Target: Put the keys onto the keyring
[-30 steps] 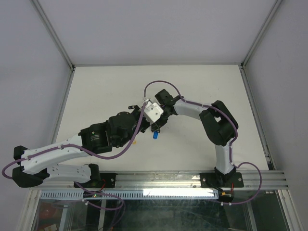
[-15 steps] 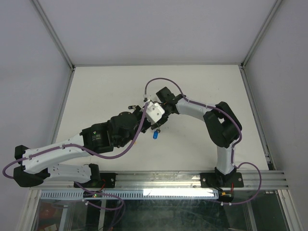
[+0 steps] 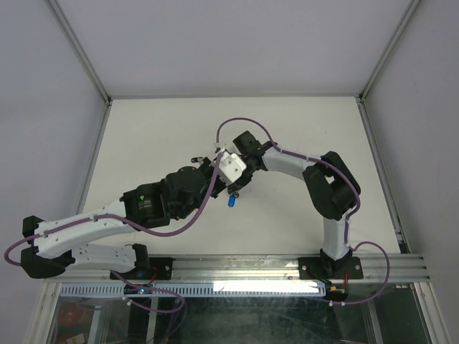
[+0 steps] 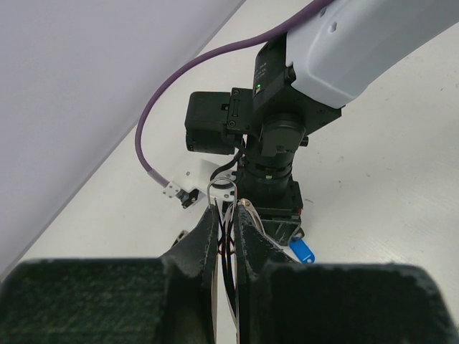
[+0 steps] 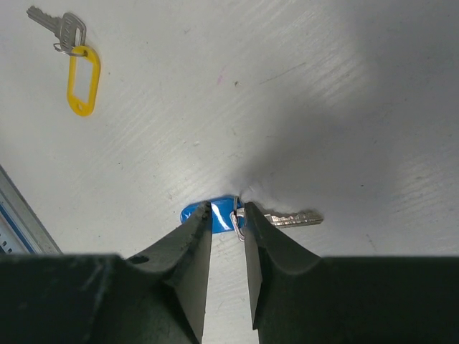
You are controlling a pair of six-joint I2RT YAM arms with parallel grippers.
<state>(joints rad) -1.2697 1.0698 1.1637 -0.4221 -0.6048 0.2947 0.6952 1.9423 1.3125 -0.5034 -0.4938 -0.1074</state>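
Your left claw [image 4: 227, 212] is clenched on the keyring [image 4: 221, 183]. The thin wire loop stands on edge between the fingers, and its top arc pokes out just past the tips. The claw holds it up off the counter [image 5: 344, 107], facing the right arm's wrist, which is close ahead of it.

Your right claw [image 5: 225, 209] points down at the counter with its tips at or just above the surface. The jaws are only narrowly parted and straddle the blue key [image 5: 192, 213]. The key's small split ring sits in the gap, its blue head pokes out past the left finger, and the blade lies flat out past the right finger. You cannot tell from the wrist view whether the fingers pinch that ring or only flank it.

The yellow key [image 5: 81, 80] lies flat on the counter, well apart from the right claw and off to its far upper left in the wrist view. Its silver key is past the tag's far end, and nothing touches it.
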